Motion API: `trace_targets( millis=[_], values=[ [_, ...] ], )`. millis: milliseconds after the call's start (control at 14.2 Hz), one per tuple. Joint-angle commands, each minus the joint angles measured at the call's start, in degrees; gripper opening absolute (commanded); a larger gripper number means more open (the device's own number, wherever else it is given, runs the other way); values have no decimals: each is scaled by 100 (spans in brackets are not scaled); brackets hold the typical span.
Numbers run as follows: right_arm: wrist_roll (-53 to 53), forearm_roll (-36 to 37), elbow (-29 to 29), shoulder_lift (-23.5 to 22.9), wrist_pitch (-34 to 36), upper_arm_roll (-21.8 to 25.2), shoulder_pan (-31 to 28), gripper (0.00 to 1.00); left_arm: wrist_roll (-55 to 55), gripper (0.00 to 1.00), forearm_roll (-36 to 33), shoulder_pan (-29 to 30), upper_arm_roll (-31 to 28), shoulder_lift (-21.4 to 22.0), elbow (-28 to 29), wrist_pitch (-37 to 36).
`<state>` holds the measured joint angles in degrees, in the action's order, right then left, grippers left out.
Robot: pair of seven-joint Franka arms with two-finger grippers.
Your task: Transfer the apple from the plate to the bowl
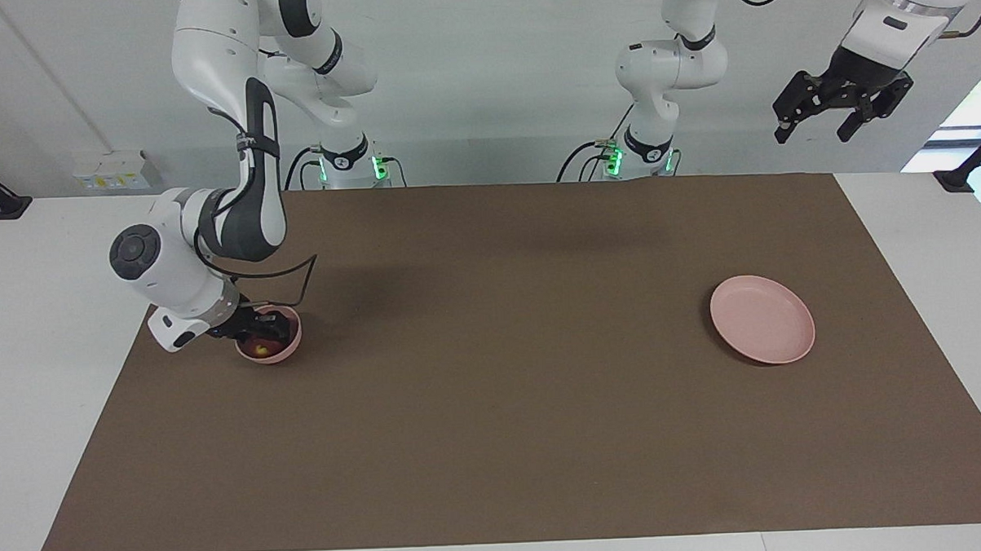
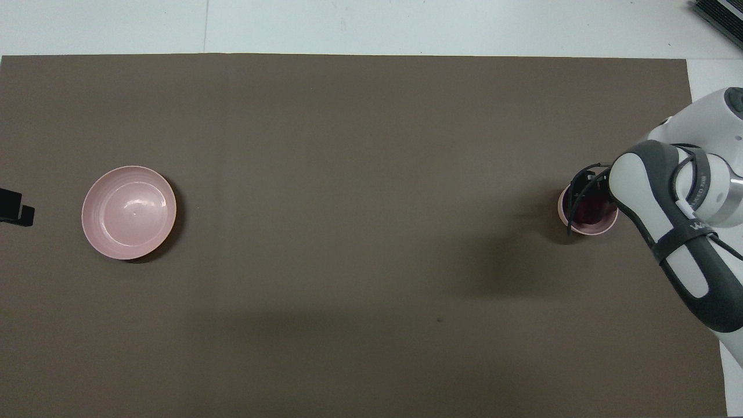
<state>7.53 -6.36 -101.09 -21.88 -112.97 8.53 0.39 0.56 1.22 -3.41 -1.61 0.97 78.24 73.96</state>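
The brown mat (image 1: 510, 364) covers most of the table, and I'll place everything from the bowl (image 1: 285, 348), which sits at the right arm's end of it. The plate (image 1: 761, 319) lies well apart from the bowl, toward the left arm's end, and nothing is on it.

The right arm bends low so that the right gripper (image 1: 256, 331) reaches down into the bowl. The apple (image 1: 258, 345) is inside the bowl, right at the gripper's tips; whether the claw is clamped on it or already parted I cannot tell. The left gripper (image 1: 840, 116) waits high in the air, off the mat past the plate, its claw spread apart and holding nothing.

The apple looks firm, smooth and light enough for one gripper, though round and a bit slippery. I'd hold it across its widest part, since a grip higher up could let it squirt out.

The facing view shows the yellowish patch on the apple and the left gripper's spread fingers. The overhead view shows only a dark red mass inside the bowl under the arm's cable, and only a dark tip of the left gripper at its edge; it does show the plate plainly bare.
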Motion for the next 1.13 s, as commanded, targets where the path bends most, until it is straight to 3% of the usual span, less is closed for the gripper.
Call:
trace_targets(
  millis=[0,565,1059],
  values=[
    [109,3,-60,18,-138,-44,-39,99,-47,100,-114,-1,3,149,165,-13],
    [56,3,45,35,-112,-44,-13,100,-47,100,-105,-1,3,149,165,-13],
    [-294,528,195,702,169,-36,198,100,-47,100,-105,-1,3,149,165,-13]
  ],
)
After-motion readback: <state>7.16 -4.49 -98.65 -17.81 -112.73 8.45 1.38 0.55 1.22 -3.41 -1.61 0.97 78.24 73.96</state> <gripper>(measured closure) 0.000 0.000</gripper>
